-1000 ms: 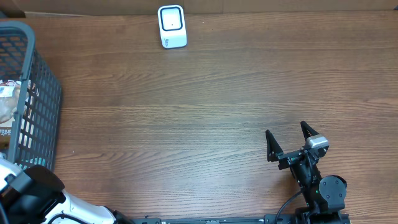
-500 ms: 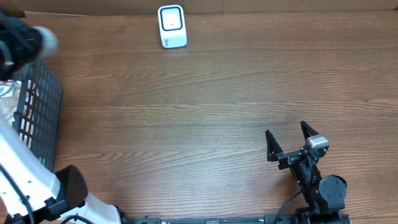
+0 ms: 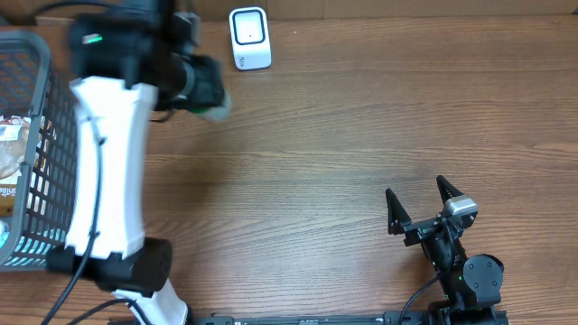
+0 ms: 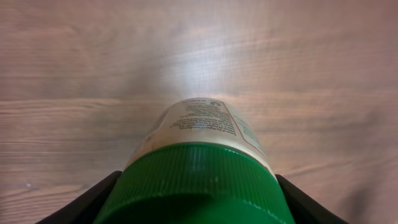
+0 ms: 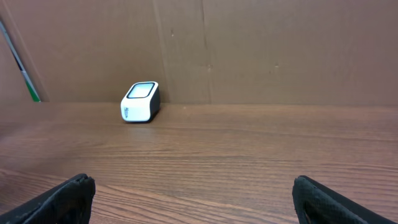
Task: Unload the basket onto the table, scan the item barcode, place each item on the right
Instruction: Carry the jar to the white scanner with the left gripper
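**Overhead and wrist views, transfer phase.** The left gripper [image 4: 196, 208] is closed part-way on a green-capped, pale-labelled container [image 4: 202, 121]. Its black fingers [image 4: 87, 200] press against opposite sides of the ribbed cap, and the container is carried above the wood-grain tabletop [image 3: 361, 126].

**Change over the last second.** The left arm [image 3: 108, 162] was folded at 8 o'clock beside the dark mesh basket [image 3: 54, 135]. It has since swung along the basket's rim to 11 o'clock, and its motion blur suggests the sweep is unfinished. The container now lies near the white box-shaped barcode scanner [image 3: 249, 38], at about 7 o'clock of it. The scanner stands at the 12 o'clock edge of the tabletop with its pale, dark-rimmed window facing upward. The right gripper [image 3: 415, 188] has stayed at 5 o'clock, jaws spread fully and holding nothing. Wrapped goods [image 3: 11, 153] lie in the basket at 9 o'clock.

**Significance.** Pick-up from the basket appears complete, and presentation to the scanner is about to begin. The label's small print faces the wrist camera, but no barcode can be made out there. Whether the code faces the scanner window therefore cannot be told, and a roll of the wrist may be needed once the container is over the window
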Controlling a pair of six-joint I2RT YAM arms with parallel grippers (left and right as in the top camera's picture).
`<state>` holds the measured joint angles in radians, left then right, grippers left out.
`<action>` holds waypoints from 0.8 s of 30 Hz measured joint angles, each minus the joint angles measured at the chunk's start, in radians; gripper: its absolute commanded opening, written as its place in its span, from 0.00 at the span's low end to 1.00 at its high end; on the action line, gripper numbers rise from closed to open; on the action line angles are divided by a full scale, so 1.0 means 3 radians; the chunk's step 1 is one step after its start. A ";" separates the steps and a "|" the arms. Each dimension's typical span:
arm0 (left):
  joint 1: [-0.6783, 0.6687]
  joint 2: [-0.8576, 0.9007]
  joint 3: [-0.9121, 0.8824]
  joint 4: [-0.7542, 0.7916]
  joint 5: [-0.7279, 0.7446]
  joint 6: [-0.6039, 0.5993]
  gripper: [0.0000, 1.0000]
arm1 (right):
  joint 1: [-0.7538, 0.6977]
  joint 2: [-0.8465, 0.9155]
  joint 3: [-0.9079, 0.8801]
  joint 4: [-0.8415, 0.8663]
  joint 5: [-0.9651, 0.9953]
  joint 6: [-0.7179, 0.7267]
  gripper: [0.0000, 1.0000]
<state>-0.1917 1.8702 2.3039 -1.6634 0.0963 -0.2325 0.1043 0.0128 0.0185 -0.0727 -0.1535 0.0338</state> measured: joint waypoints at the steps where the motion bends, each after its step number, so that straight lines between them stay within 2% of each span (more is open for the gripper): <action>1: -0.0064 0.0037 -0.0127 0.0058 -0.0017 0.0000 0.41 | 0.0000 0.0000 0.0000 0.0001 0.0000 0.0000 1.00; 10: -0.0369 0.0327 -0.1147 0.0757 -0.0080 -0.0013 0.42 | 0.0001 0.0000 0.0000 0.0000 0.0001 0.0003 1.00; 17: -0.0398 0.0586 -0.1438 0.1090 -0.0102 -0.0074 0.41 | 0.0001 0.0000 0.0000 0.0000 0.0001 0.0000 1.00; 24: -0.0398 0.0922 -0.1471 0.1333 -0.0114 -0.0163 0.41 | 0.0000 0.0000 0.0000 0.0001 0.0001 0.0001 1.00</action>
<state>-0.3111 2.1468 1.8626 -1.2636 0.0620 -0.2813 0.1043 0.0128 0.0185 -0.0723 -0.1532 0.0341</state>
